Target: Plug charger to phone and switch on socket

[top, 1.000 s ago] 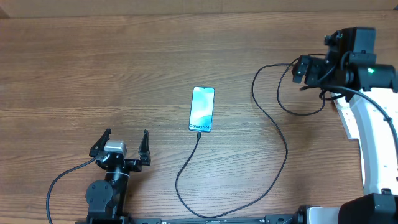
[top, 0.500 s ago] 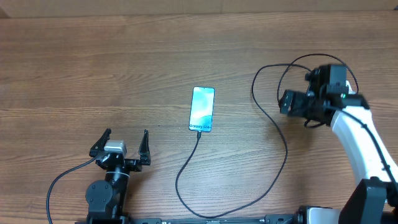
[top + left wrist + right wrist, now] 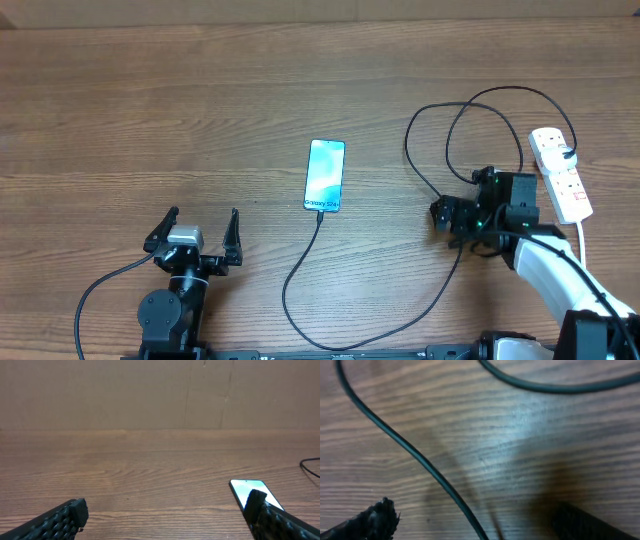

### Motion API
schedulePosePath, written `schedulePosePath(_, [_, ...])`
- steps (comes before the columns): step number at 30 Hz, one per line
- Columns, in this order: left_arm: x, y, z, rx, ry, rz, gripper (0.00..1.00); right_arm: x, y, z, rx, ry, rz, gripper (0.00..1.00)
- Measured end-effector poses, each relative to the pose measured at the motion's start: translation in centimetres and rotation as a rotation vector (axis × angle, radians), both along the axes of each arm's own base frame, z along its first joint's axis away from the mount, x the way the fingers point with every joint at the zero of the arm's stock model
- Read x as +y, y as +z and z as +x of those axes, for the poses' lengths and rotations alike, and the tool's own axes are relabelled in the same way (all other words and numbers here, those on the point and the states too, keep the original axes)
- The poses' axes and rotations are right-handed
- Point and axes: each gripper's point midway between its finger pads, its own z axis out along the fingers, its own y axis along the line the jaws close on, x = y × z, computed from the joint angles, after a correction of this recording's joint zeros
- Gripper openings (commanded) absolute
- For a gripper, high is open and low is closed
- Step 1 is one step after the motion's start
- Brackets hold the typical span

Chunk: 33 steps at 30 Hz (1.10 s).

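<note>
**A:** Where do the task's things lie?

**B:** The slim rectangular smartphone point(image 3: 326, 172) with the bright blue-teal screen lies flat near the middle of the brown wooden table point(image 3: 150, 90). The long thin black charger cable point(image 3: 415, 454) meets its near end and looks seated there. The cable's black plug point(image 3: 567, 153) sits in the white elongated power strip point(image 3: 562, 185) at the right edge.

**A:** And the grippers?

**B:** The left gripper point(image 3: 203, 222) hovers at the front left, well apart from the smartphone, jaws wide apart and empty. The right gripper point(image 3: 441, 215) is low over the table between the smartphone and the power strip. Its jaws are also spread and hold nothing, and the charger cable crosses the wood between its fingers point(image 3: 372, 519).

**A:** What could go wrong from here?

**B:** Probably a snag. If the right gripper travels towards the power strip while it straddles the cable, a finger could drag a loop along. That could tug the small tip out of the smartphone or slide the smartphone.

**A:** Anything else?

**B:** The switches are small, so an off-centre press might shove the light strip instead of flipping one. The pictures do not show whether any switch is on.
</note>
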Motion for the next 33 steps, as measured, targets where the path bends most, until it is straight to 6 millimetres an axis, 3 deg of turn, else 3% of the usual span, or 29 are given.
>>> schedulePosePath(8, [0.0,0.0,0.0,0.0,0.0,0.0,1.0,0.8,2.3,3.6,-0.275,0.034,0.006,1.0])
schedulePosePath(14, [0.0,0.0,0.0,0.0,0.0,0.0,1.0,2.5,0.7,1.2,-0.36,0.083,0.025,1.0])
schedulePosePath(21, [0.0,0.0,0.0,0.0,0.0,0.0,1.0,2.4,1.7,-0.4,-0.486,0.08,0.012,1.0])
schedulePosePath(26, [0.0,0.0,0.0,0.0,0.0,0.0,1.0,2.3,0.9,-2.2,-0.475,0.073,0.006,1.0])
schedulePosePath(33, [0.0,0.0,0.0,0.0,0.0,0.0,1.0,2.2,1.6,-3.1,-0.475,0.067,0.0,1.0])
